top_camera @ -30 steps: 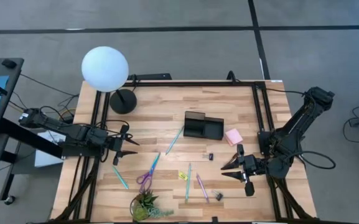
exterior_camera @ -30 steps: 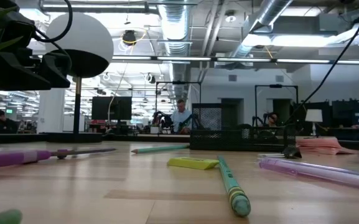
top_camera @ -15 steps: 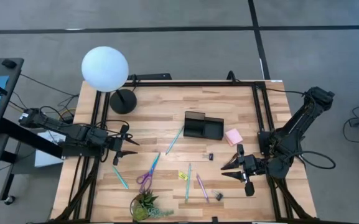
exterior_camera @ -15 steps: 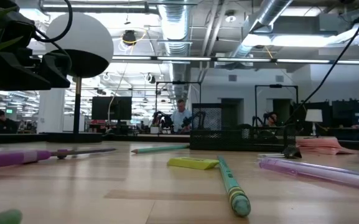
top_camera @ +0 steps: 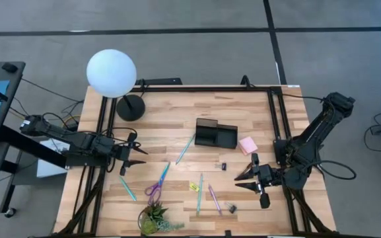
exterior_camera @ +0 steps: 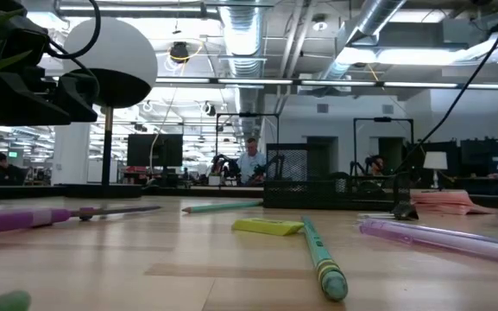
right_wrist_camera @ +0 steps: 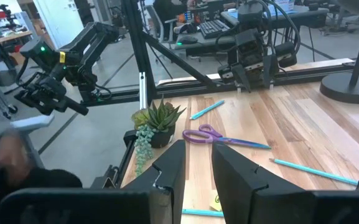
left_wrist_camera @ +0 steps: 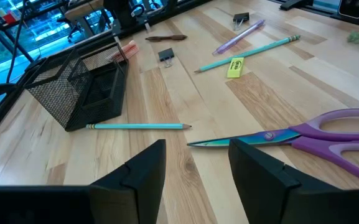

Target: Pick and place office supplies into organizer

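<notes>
This is a robotics lab in an open, industrial-style office. Exposed silver ducts (exterior_camera: 378, 26) and pipes run under the ceiling, with monitors and seated people (exterior_camera: 250, 161) at desks beyond. The wooden worktop (top_camera: 177, 119) stands on a smooth grey floor, and another robot arm (right_wrist_camera: 61, 62) shows nearby.

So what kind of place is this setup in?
Probably an open-plan robotics lab or workshop: exposed ceiling ducts, rows of desks with monitors behind the table, and another robot arm on a nearby stand.
</notes>
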You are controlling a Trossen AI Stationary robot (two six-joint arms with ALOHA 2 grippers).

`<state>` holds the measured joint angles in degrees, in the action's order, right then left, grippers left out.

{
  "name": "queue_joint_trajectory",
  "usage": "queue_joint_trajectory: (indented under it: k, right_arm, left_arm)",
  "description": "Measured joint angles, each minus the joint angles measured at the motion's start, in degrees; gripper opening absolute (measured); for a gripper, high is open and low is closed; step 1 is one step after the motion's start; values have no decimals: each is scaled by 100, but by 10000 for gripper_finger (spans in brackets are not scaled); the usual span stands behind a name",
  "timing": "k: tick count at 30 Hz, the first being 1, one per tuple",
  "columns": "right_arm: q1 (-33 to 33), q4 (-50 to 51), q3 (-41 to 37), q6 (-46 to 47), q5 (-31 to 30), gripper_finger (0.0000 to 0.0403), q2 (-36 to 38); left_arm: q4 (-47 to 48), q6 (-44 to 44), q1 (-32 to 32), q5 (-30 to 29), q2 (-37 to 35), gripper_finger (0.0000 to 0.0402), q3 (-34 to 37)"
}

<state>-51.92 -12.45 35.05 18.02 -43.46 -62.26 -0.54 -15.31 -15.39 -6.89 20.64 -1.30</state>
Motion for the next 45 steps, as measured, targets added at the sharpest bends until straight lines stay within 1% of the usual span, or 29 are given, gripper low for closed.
queue_joint_trajectory:
  k: [2,6,8,11,13,16,19,21,23,26,28,30,33,35,36,38,41,43,45]
  right_arm:
    - [0,3,2,-68,-2,72,0]
    - [33,159,2,-1341,-9,72,0]
    - [37,175,2,-1609,-9,72,0]
    - [37,156,2,-1639,-9,72,0]
    - [37,-46,2,-1600,-6,72,0]
    - [48,-656,2,-966,11,72,0]
    - [157,-1308,2,-373,14,72,0]
    - [277,-1645,2,-350,6,72,0]
    - [421,-1821,2,-605,4,72,0]
    - [693,-2023,2,-854,4,72,0]
    - [869,-2059,2,-847,-4,72,0]
    - [1031,-2057,2,-893,-11,72,0]
    - [1250,-2055,2,-901,-9,72,0]
    - [1378,-2055,2,-898,-9,72,0]
    - [1441,-2055,2,-900,-9,72,0]
    - [1580,-2018,2,-881,-1,72,0]
    - [1773,-1789,2,-799,9,72,0]
    - [1904,-1631,2,-795,9,72,0]
    - [2035,-1455,2,-794,10,72,0]
  left_arm:
    - [1,0,0,1,-2,171,0]
    - [0,0,1,1,-2,171,0]
    - [2,2,1,1,0,171,0]
    - [-2,-1,0,-1,-1,171,0]
    - [-17,-70,0,1,-2,171,-2]
    - [-53,-62,0,1,-2,171,2]
    - [-110,508,-1,67,-2,171,10]
    - [-201,1005,-1,104,0,171,24]
    - [-363,1542,-1,71,-2,171,24]
    - [-637,2209,-1,-109,-2,171,22]
    - [-681,2298,-1,-266,-4,171,19]
    - [-615,2167,-1,-444,-1,171,17]
    - [-679,2246,-1,-1017,-2,171,17]
    - [-820,2614,-1,-1486,-2,171,17]
    - [-950,2839,2,-1602,-1,171,17]
    - [-1389,3147,4,-1607,30,171,14]
    - [-2069,3464,-9,-1524,272,171,-2]
    - [-2195,3494,-36,-1530,573,171,-45]
    - [-2190,3444,-45,-1710,993,171,-210]
